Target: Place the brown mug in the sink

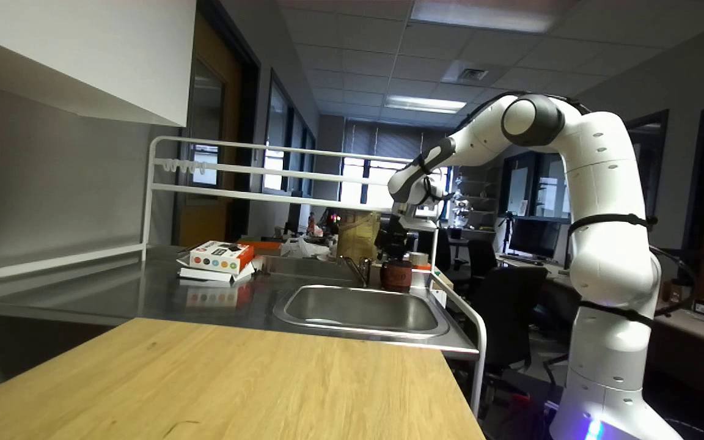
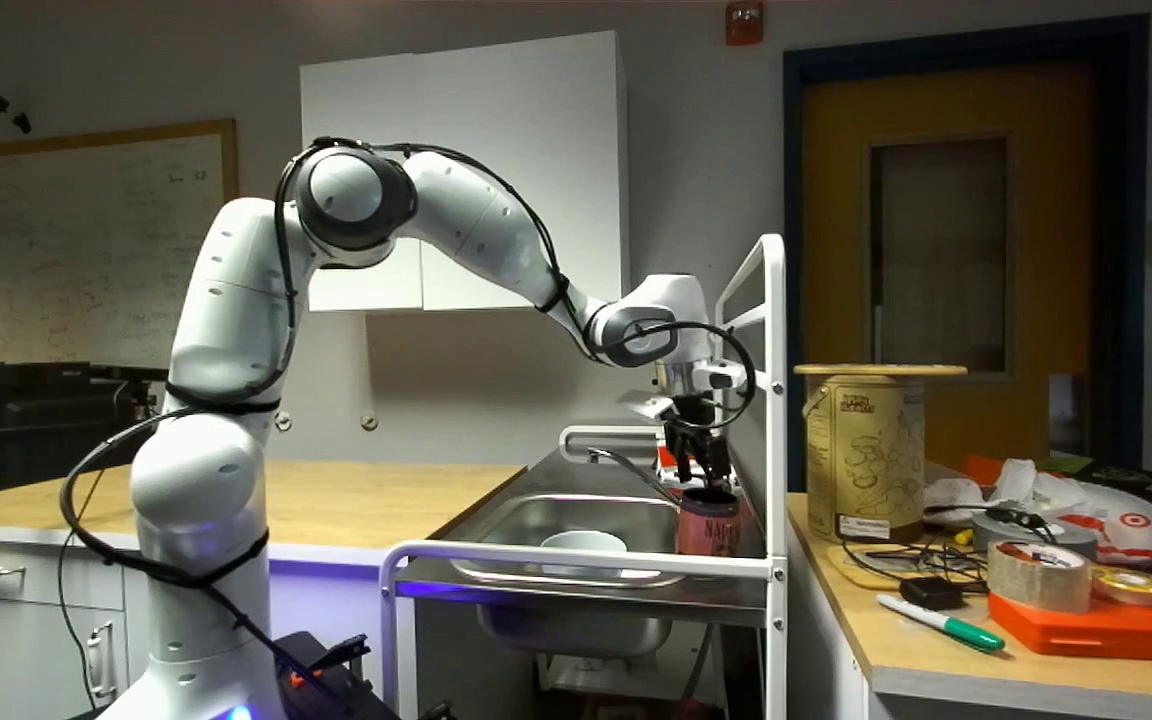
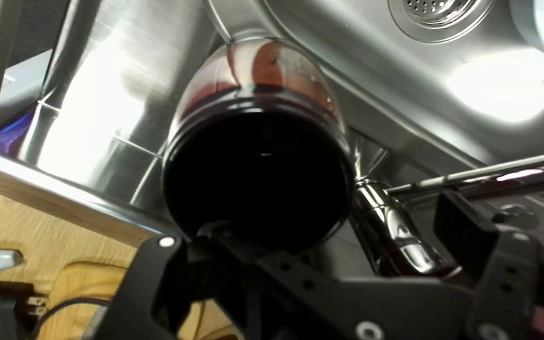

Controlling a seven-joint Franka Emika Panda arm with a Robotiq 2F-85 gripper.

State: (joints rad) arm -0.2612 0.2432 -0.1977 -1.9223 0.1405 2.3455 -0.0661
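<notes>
Leftmost in an exterior view I have a whiteboard on the wall, then my white arm, bent high and reaching across to the right. Behind it are a wooden desk and a white wall cabinet.

Next comes the steel desk with the sink set into it. A white dish sits in the sink, and a white rail crosses in front of it from that camera.

After the chrome faucet, and just beside it, I find the brown mug, upright, outside the sink by its rim, dark lettering on its side. My claw points down right at the mug's mouth. In the wrist view its fingers are spread wide: one overlaps the mug's near rim, the other is out past the faucet. I can't tell whether the nearer one touches the mug.

Further right, beyond the white rack, a second wooden desk carries a gold canister, a black adapter, a green-capped marker, and a tape roll on an orange case, with a plastic bag behind.
</notes>
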